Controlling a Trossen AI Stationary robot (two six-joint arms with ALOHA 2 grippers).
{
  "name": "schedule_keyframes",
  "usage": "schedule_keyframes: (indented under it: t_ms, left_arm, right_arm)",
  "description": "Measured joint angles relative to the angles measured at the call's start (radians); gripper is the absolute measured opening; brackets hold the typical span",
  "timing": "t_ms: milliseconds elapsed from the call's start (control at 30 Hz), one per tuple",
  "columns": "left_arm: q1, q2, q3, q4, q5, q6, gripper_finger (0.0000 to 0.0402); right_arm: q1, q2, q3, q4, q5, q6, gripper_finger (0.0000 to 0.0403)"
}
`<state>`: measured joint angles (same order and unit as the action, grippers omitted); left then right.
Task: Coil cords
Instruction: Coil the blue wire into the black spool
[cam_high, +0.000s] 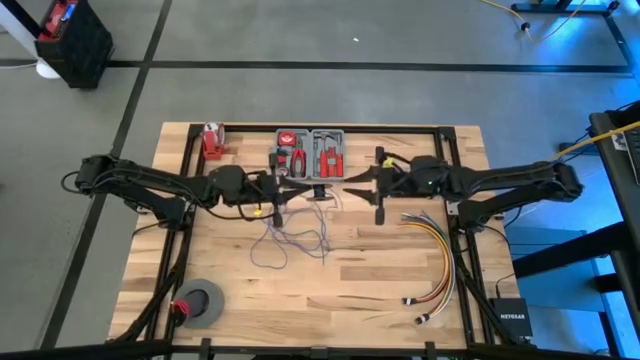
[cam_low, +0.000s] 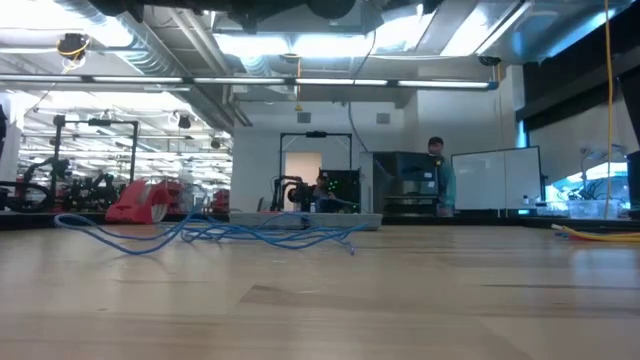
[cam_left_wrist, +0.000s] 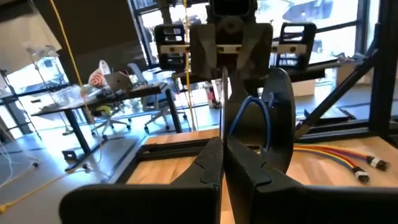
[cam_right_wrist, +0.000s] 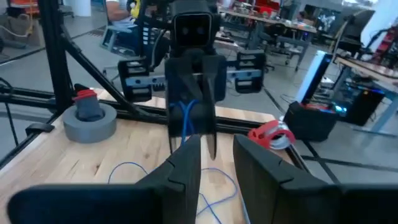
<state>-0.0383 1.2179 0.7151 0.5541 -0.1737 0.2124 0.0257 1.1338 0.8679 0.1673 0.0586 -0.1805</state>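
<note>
The thin blue-purple cords (cam_high: 290, 238) lie in a loose tangle on the wooden table's middle (cam_low: 215, 232). One part of them rises to my left gripper (cam_high: 283, 187), which is held level above the table and shut on the rim of a black spool. My right gripper (cam_high: 372, 185) faces it from the table's right at about the same height. It is open (cam_right_wrist: 217, 165), with nothing between its fingers. In the low view both grippers are out of sight above the picture. My left gripper pinches the black spool with some of the cord on it between its two shut fingers. The fingers lie level and point toward the table's right side. The spool (cam_left_wrist: 250, 109) stands out past the fingertips. Slack strands hang from it to the tangle on the table.
A grey tray of red-handled tools (cam_high: 312, 152) stands at the far middle, with a red item (cam_high: 211, 140) to its left. A grey tape roll (cam_high: 200, 303) lies near left. A bundle of yellow, orange and red cables (cam_high: 435, 255) lies right. A person (cam_low: 437, 175) stands in the room behind.
</note>
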Motion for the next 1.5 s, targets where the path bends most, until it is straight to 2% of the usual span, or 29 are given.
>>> schedule_keyframes:
  t_ms: [200,500,600,733,900,1167,1333,1500]
  left_arm:
    - [0.0,0.0,0.0,-0.014,0.025,0.008,0.0001]
    - [0.0,0.0,0.0,-0.025,0.026,0.014,0.0001]
    - [0.0,0.0,0.0,-0.022,0.025,0.014,0.0001]
    - [0.0,0.0,0.0,-0.021,0.026,0.028,0.0001]
    - [0.0,0.0,0.0,-0.021,0.028,0.026,0.0001]
    - [0.001,0.0,0.0,-0.024,0.003,0.022,0.0002]
    - [0.001,-0.009,0.002,-0.09,-0.113,0.031,0.0038]
    - [0.001,-0.022,0.002,-0.165,-0.18,0.0,0.0096]
  right_arm:
    - [0.0,0.096,-0.001,0.131,-0.027,-0.022,0.0099]
    - [0.0,0.147,-0.001,0.243,-0.08,-0.035,0.0099]
    - [0.0,0.167,0.0,0.263,-0.061,-0.045,0.0098]
    - [-0.001,0.18,0.0,0.259,-0.027,-0.068,0.0074]
    - [-0.001,0.18,0.0,0.257,-0.055,-0.088,0.0014]
    - [0.0,0.176,0.0,0.244,-0.04,-0.108,0.0007]
    - [0.0,0.101,-0.001,0.175,-0.021,-0.115,0.0009]
    - [0.001,-0.037,0.0,0.019,0.117,-0.116,0.0006]
